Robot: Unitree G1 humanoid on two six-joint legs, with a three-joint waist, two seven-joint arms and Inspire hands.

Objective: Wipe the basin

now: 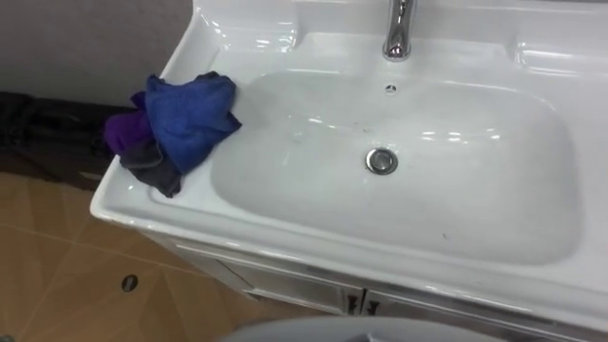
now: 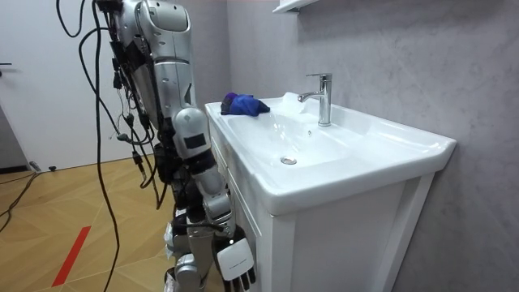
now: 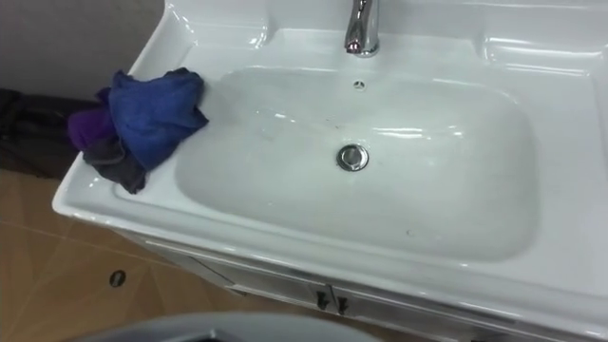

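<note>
Blue cloth (image 1: 185, 119) sits bunched on the basin (image 1: 285, 235) left rim, close to the outer edge; a sloppy grab could knock it to the floor (image 1: 47, 275). Right hand (image 2: 236, 261) hangs low beside the cabinet (image 2: 324, 235), its fingers open.

I'm running the rig in a bathroom corner, white ceramic basin (image 1: 285, 204) set on a white vanity cabinet (image 2: 340, 235), chrome tap (image 1: 399, 28) at the back, drain (image 1: 382, 161) in the bowl, grey plastered wall (image 2: 405, 57), wood-pattern floor (image 2: 73, 203).
</note>
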